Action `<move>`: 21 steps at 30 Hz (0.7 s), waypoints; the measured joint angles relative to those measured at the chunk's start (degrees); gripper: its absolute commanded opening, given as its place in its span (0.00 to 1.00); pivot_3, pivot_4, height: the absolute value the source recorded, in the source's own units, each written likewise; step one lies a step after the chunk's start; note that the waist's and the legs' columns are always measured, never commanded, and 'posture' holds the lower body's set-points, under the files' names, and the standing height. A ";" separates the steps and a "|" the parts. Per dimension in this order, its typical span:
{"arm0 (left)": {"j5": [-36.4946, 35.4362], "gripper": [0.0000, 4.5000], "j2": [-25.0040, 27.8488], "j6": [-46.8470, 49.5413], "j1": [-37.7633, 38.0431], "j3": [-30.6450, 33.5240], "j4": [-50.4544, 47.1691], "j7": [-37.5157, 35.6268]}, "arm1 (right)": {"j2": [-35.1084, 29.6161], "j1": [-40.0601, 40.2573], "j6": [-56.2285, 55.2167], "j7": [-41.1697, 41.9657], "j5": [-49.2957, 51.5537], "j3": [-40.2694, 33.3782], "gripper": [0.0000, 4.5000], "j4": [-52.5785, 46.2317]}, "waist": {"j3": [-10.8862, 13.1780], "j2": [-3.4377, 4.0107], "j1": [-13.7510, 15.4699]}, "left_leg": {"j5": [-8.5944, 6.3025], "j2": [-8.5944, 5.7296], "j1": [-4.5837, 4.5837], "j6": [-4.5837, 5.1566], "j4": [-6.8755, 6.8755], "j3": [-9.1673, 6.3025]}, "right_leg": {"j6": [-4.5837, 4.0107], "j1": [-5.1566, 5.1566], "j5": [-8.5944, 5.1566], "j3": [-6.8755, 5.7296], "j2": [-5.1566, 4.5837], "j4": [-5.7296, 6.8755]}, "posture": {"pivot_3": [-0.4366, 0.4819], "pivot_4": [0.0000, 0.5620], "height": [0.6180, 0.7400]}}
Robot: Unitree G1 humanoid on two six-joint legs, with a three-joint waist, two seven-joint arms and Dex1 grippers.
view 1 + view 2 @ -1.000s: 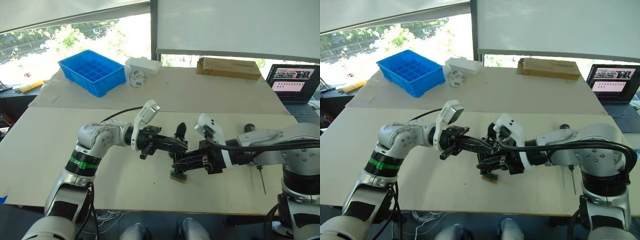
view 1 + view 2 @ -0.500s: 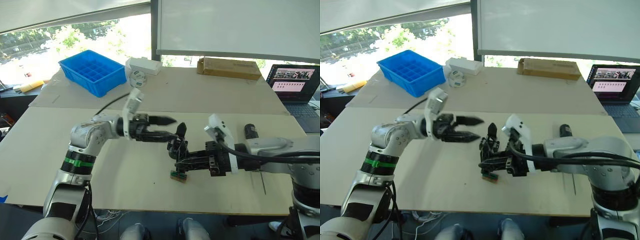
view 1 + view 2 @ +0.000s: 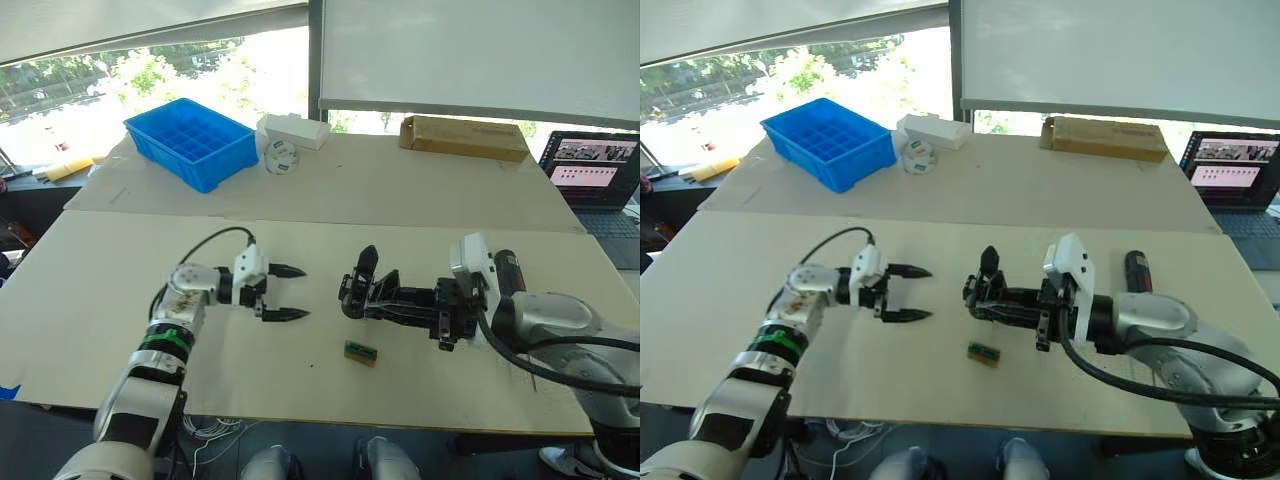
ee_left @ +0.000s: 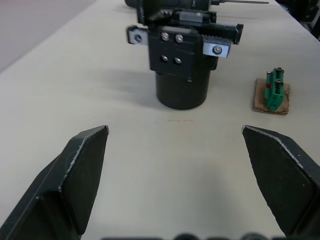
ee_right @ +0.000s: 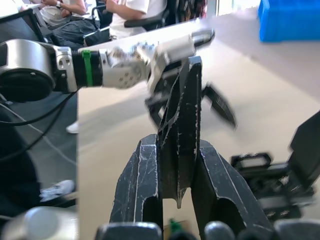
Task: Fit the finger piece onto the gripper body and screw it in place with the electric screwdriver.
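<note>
Since half a second ago the left tool (image 3: 284,292) has pulled back toward 9 o'clock, away from the gripper body (image 3: 357,290), and now hovers low over the surface (image 3: 90,290) with its two fingers spread wide and empty. The right tool (image 5: 176,192) reaches in from 3 o'clock, arm laid nearly level, pinched tight on the finger piece (image 5: 181,125) just beside the gripper body. The electric screwdriver (image 3: 504,268) lies at 3 o'clock, mostly hidden behind the right arm.
</note>
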 measured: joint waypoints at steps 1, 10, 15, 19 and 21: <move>0.87 1.00 -1.06 -0.84 -0.40 -0.23 1.53 0.94 | 0.43 0.22 -1.92 1.06 -1.33 0.56 0.08 0.57 | 0.01 -0.01 -0.02 | 0.00 0.00 0.00 0.00 0.00 0.00 | 0.00 -0.01 0.00 0.01 0.00 0.00 | 0.48 0.27 1.00; 4.94 1.00 -8.92 -3.83 -5.60 -0.69 9.13 5.73 | 2.23 1.80 -7.17 2.81 -5.08 1.87 0.08 1.32 | 0.02 -0.03 0.04 | -0.02 0.01 -0.01 0.06 0.03 -0.04 | -0.02 0.00 0.02 -0.01 -0.03 0.01 | 0.48 0.27 1.00; 6.34 1.00 -11.46 -5.09 -6.85 -0.75 11.98 5.79 | 2.25 2.10 -7.16 2.40 -5.50 1.93 0.08 0.93 | 0.02 -0.03 -0.01 | -0.03 0.04 -0.01 0.07 0.03 -0.07 | -0.04 0.00 0.03 -0.02 -0.02 0.01 | 0.48 0.27 1.00; 7.90 1.00 -12.97 -5.94 -8.81 -0.88 13.38 6.28 | 2.25 2.68 -7.16 1.79 -5.53 2.00 0.08 0.18 | 0.02 -0.04 0.04 | -0.06 0.03 -0.02 0.13 0.05 -0.08 | -0.05 0.00 0.03 -0.02 -0.05 0.00 | 0.48 0.27 1.00; 8.72 1.00 -13.36 -6.25 -9.57 -0.92 14.29 6.80 | 2.25 3.53 -7.16 1.40 -5.56 1.98 0.08 -0.38 | 0.02 -0.04 0.09 | -0.07 0.03 -0.04 0.14 0.05 -0.09 | -0.05 0.00 0.03 -0.03 -0.06 -0.01 | 0.48 0.27 1.00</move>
